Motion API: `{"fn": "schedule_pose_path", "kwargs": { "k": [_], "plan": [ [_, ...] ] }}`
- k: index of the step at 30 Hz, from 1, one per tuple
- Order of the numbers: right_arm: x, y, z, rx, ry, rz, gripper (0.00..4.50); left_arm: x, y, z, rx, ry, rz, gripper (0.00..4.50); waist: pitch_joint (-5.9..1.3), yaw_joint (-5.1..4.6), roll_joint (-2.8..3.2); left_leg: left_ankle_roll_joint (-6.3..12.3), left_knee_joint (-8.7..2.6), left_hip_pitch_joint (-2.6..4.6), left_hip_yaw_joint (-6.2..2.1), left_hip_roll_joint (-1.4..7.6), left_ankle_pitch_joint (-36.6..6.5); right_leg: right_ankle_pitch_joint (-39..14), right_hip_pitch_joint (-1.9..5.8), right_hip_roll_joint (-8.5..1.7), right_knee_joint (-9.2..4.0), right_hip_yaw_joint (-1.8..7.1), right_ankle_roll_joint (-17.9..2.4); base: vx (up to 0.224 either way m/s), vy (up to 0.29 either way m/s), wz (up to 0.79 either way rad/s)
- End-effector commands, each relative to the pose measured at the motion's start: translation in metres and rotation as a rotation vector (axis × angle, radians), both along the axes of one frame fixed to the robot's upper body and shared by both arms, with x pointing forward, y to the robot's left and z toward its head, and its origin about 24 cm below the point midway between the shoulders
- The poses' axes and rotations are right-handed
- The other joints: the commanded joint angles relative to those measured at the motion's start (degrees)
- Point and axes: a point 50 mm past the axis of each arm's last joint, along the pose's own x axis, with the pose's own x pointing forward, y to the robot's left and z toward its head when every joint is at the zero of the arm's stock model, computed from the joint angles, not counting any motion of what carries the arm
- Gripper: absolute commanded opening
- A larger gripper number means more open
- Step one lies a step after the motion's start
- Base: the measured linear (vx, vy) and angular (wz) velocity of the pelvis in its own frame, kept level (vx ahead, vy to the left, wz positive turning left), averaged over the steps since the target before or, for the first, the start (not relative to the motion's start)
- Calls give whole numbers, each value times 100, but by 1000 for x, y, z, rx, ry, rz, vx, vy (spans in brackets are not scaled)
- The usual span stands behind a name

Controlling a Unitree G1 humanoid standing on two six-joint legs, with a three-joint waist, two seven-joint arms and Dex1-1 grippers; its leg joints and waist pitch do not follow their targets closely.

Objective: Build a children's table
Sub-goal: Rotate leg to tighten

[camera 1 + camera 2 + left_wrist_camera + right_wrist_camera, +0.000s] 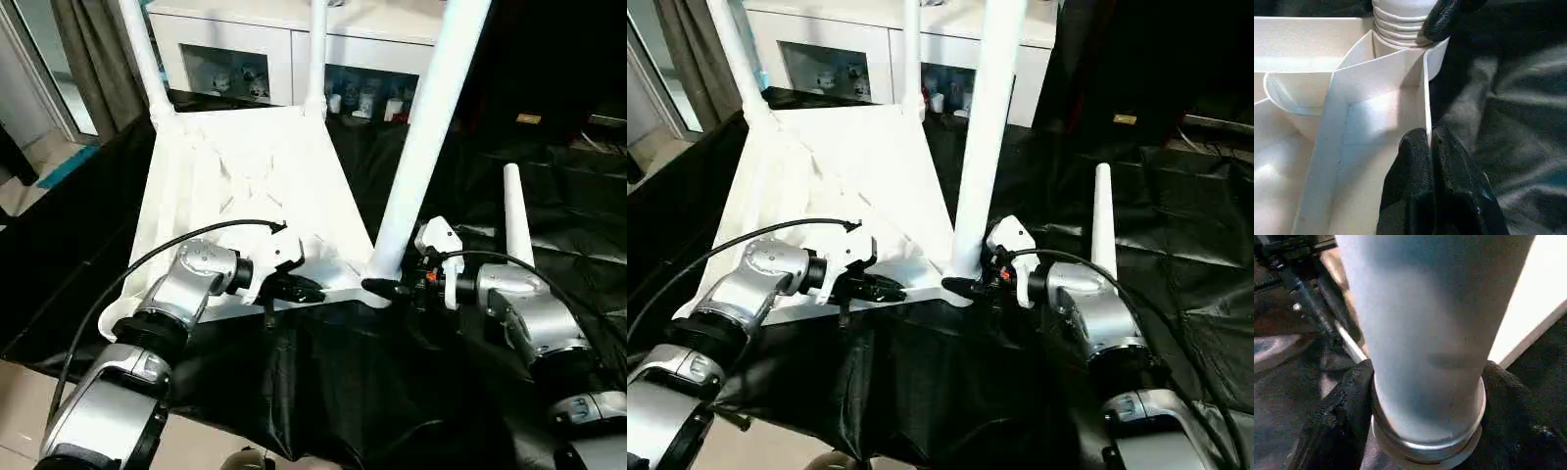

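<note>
the left hand [294,286] is clamped tight on the near rim of the upturned table top [245,176], which lies ribs-up on the black-draped worktop [392,392]. at 3 o'clock from it, the right hand [387,287] has its fingers [1334,406] set around the base of a leg [421,137] standing in the near right corner socket. a loose leg [516,211] lies beyond the right arm. two more legs [142,54] rise from the far corners, toward 12 o'clock, before a white cabinet [294,39].
</note>
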Motion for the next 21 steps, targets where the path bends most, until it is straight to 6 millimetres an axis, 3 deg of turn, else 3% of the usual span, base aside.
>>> {"fn": "schedule_pose_path", "kwargs": {
  "k": [1, 3, 4, 5, 6, 7, 8, 9, 12, 13, 14, 15, 17, 20, 21],
  "plan": [
    [3, 3, -12, -23, 6, -118, 272, 10, -16, 5, -27, -45, 97, 0, -432, -48, -27, 327, -368, 115, -168, 370, -866, -924, 328, -535, -416, 346, -1241, 0, 0, 0],
    [5, 4, -15, -23, 6, -174, 272, 13, -18, 5, -32, -51, 140, 0, -413, -69, -30, 225, -383, 129, -175, 361, -1009, -1266, 321, -549, -464, 343, -1165, 0, 0, 0],
    [9, 8, -22, -10, 11, -293, 272, 20, -27, 6, -42, -64, 230, 0, -413, -81, -41, 203, -383, 127, -175, 356, -1047, -1371, 328, -548, -475, 345, -1126, 0, 0, 0],
    [11, 12, -27, 5, 20, -375, 272, 25, -35, 8, -47, -73, 292, 0, -368, -115, -26, 73, -408, 194, -176, 344, -1347, -1889, 270, -536, -554, 344, -1020, 0, 0, 0],
    [11, 13, -28, 10, 24, -396, 272, 26, -36, 8, -48, -73, 304, 0, -390, -122, -22, 13, -419, 166, -205, 329, -1350, -2054, 334, -564, -551, 338, -939, 0, 0, 0],
    [11, 13, -28, 10, 24, -396, 272, 26, -36, 8, -48, -73, 304, 0, -400, -125, -27, 31, -421, 173, -202, 335, -1322, -1996, 332, -557, -565, 342, -919, 0, 0, 0],
    [18, 21, -32, 46, 52, -570, 272, 30, -55, 11, -77, -78, 378, 0, -400, -141, -22, 48, -420, 180, -192, 348, -1302, -1867, 302, -552, -557, 359, -955, 0, 0, 0],
    [19, 25, -34, 56, 62, -622, 272, 30, -63, 12, -86, -82, 397, 0, -390, -171, 14, 28, -427, 201, -189, 350, -1361, -1681, 271, -527, -554, 369, -1031, 0, 0, 0],
    [23, 37, -37, 63, 76, -711, 272, 30, -81, 15, -97, -99, 410, 0, -415, -206, 12, 56, -419, 172, -196, 323, -1246, -1427, 323, -527, -528, 356, -1068, 0, 0, 0],
    [23, 41, -35, 86, 73, -709, 272, 29, -86, 16, -106, -97, 400, 0, -425, -196, 41, 128, -403, 170, -185, 308, -1181, -1265, 327, -531, -516, 361, -1092, 0, 0, 0],
    [24, 45, -34, 105, 69, -709, 272, 28, -90, 17, -115, -96, 388, 0, -432, -199, 18, 225, -395, 147, -176, 296, -1102, -1139, 346, -533, -512, 359, -1104, 0, 0, 0],
    [25, 47, -33, 117, 65, -713, 272, 28, -92, 17, -121, -94, 383, 0, -438, -190, 53, 256, -390, 143, -179, 290, -1064, -1097, 350, -535, -503, 356, -1109, 0, 0, 0],
    [25, 47, -32, 120, 57, -714, 342, 27, -93, 17, -123, -94, 373, 0, -431, -186, 37, 342, -396, 136, -182, 300, -1015, -1083, 360, -530, -504, 347, -1117, 0, 0, 0],
    [27, 40, -27, 92, -10, -728, 361, 26, -91, 16, -127, -102, 348, 0, -418, -200, 50, 343, -411, 146, -189, 314, -1151, -1291, 348, -532, -530, 337, -1090, 0, 0, 0],
    [28, 33, -22, 80, -60, -742, 361, 26, -90, 16, -134, -115, 348, 0, -416, -204, 2, 346, -410, 145, -179, 309, -1168, -1342, 348, -530, -542, 339, -1075, 0, 0, 0]
  ]
}}
